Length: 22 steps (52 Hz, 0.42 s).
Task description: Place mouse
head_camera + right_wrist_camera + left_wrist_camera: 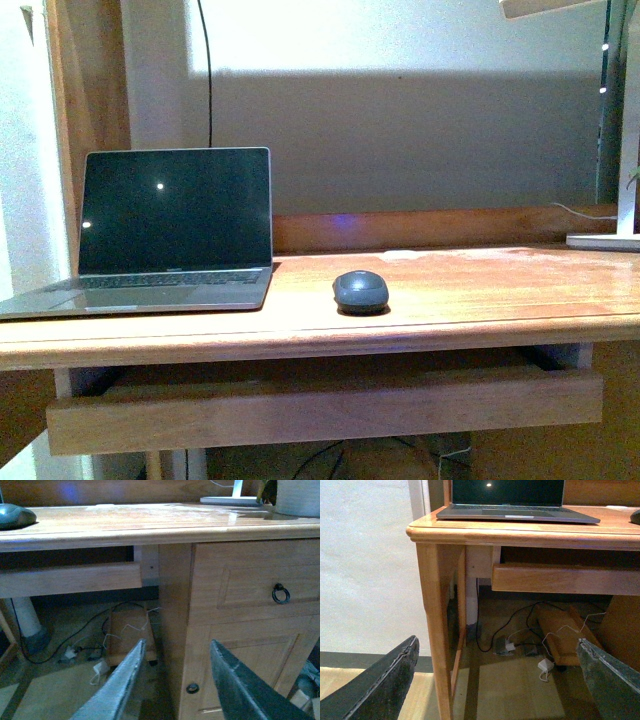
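The dark grey oval mouse lies on the wooden desk, just right of the open laptop. It also shows in the right wrist view and at the edge of the left wrist view. Neither arm shows in the front view. My left gripper is open and empty, low below the desk's left corner. My right gripper is open and empty, low in front of the desk's right cabinet. Both are far from the mouse.
A keyboard tray hangs under the desktop. A drawer with a ring pull and a cabinet door are at the right. A lamp base stands at the back right. Cables and adapters lie on the floor under the desk.
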Tool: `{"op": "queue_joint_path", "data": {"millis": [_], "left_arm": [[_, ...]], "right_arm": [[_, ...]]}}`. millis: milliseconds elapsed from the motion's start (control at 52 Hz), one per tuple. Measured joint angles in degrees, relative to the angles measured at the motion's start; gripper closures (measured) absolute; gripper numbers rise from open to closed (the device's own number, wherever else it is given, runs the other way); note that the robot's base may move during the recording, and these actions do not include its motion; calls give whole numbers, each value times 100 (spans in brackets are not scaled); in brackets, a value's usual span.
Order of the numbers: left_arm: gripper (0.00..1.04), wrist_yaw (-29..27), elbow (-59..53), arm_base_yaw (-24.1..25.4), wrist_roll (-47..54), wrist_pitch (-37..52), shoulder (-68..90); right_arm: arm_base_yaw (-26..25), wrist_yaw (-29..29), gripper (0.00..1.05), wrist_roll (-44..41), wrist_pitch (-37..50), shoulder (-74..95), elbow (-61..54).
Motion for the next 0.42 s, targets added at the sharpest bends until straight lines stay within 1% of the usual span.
{"op": "queue_joint_path", "data": {"millis": [58, 135, 231, 288, 327, 423], "left_arm": [[8, 0, 0, 0, 0, 0, 0], [8, -2, 0, 0, 0, 0, 0], [8, -2, 0, 2, 0, 0, 0], [8, -2, 0, 2, 0, 0, 0], [8, -2, 0, 0, 0, 0, 0], [8, -2, 0, 0, 0, 0, 0]], "right_arm": [[0, 0, 50, 0, 0, 0, 0], [0, 0, 31, 2, 0, 0, 0], [0, 0, 12, 0, 0, 0, 0], [0, 0, 6, 2, 0, 0, 0], [0, 0, 7, 0, 0, 0, 0], [0, 0, 7, 0, 0, 0, 0]]}}
